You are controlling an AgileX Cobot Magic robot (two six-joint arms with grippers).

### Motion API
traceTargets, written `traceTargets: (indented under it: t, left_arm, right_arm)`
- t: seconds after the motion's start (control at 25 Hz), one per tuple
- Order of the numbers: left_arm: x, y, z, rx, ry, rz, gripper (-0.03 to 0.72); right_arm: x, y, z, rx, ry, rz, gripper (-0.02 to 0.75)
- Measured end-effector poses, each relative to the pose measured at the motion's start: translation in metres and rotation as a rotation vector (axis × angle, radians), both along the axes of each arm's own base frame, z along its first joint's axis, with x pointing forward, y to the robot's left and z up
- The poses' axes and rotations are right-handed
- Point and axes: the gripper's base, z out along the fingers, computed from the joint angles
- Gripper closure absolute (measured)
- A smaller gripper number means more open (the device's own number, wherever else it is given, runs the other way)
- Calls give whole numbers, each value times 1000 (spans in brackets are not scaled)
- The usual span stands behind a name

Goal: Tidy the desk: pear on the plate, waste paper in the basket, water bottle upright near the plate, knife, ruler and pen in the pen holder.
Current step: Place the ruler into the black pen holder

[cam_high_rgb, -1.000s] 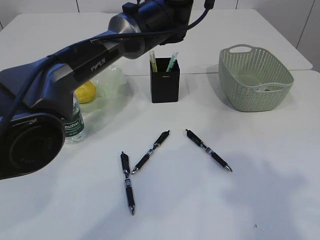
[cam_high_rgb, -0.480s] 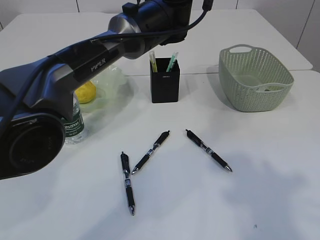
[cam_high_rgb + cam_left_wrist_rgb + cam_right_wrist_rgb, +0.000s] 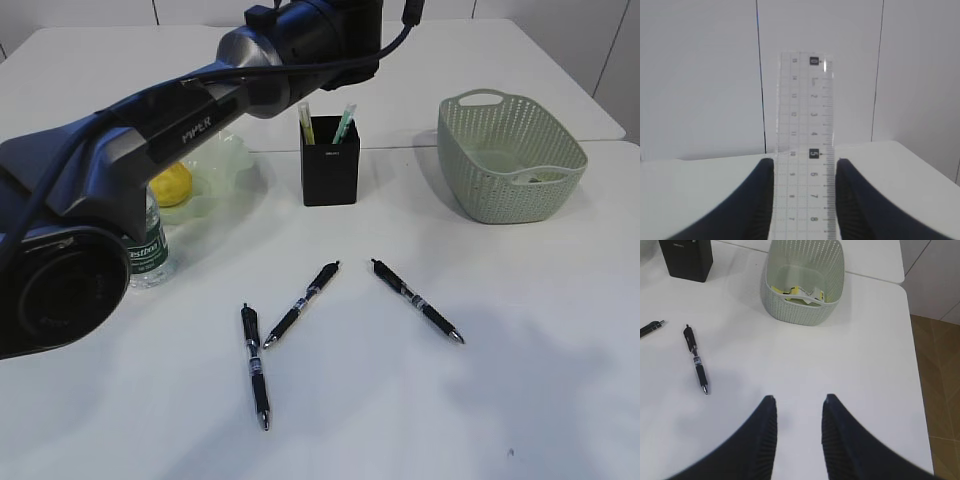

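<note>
The left gripper (image 3: 804, 200) is clenched on the ruler (image 3: 805, 145), held upright and high; in the exterior view its fingers are out of frame. The right gripper (image 3: 799, 435) hangs empty with jaws apart over bare desk (image 3: 520, 330). Done, as far as shown: the pear (image 3: 172, 184) sits on the plate (image 3: 225, 160) at left, the water bottle (image 3: 147, 245) stands beside it, the waste paper (image 3: 799, 291) lies in the basket (image 3: 510, 155). Left: the ruler and 3 pens (image 3: 302, 303) on the desk at centre.
</note>
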Motion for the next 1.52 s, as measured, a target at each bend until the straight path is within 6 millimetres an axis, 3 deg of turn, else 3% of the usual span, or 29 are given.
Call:
traceTargets:
  t: [0.56, 0.96, 1.52]
  left_arm:
    - [0, -1, -7, 17, 75, -5, 423]
    - [5, -4, -28, 28, 117, -1, 423]
    - [4, 1, -35, 47, 188, 63, 423]
  right_arm:
    - [0, 0, 0, 0, 0, 0, 477]
    - [0, 0, 0, 0, 0, 0, 477]
    - [0, 0, 0, 1, -3, 1, 477]
